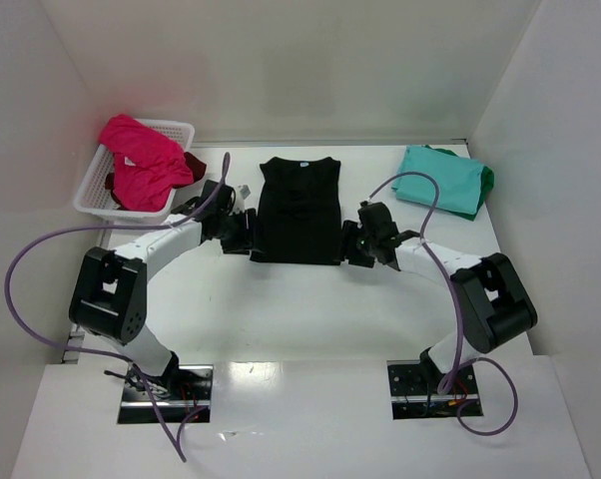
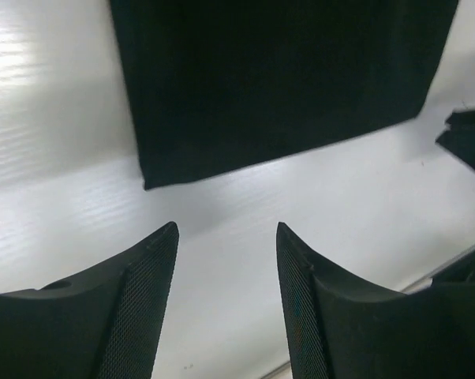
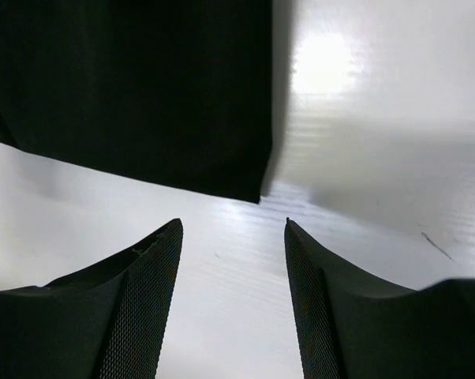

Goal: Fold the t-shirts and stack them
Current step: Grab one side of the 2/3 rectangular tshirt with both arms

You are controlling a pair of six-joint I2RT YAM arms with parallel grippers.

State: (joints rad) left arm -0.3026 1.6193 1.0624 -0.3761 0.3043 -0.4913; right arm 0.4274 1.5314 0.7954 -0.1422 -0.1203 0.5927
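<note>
Folding is in hand on the black t-shirt (image 1: pixel 299 208), which lies flat in the middle of the worktop (image 1: pixel 300 319) as a narrow rectangle, with the collar to the far side. The left end effector (image 2: pixel 226 229) is released and holds nothing; it is low over the bare surface, just beside the near left corner of the cloth. The right end effector (image 3: pixel 233 225) is equally released, just beside the near right corner. I judge that the next move must pinch both hem corners and carry them evenly toward the collar, so the fold comes straight. A teal t-shirt (image 1: pixel 440 180) lies folded at far right, and a pink t-shirt (image 1: pixel 141 165) waits in the white basket (image 1: pixel 89 197) at far left.
</note>
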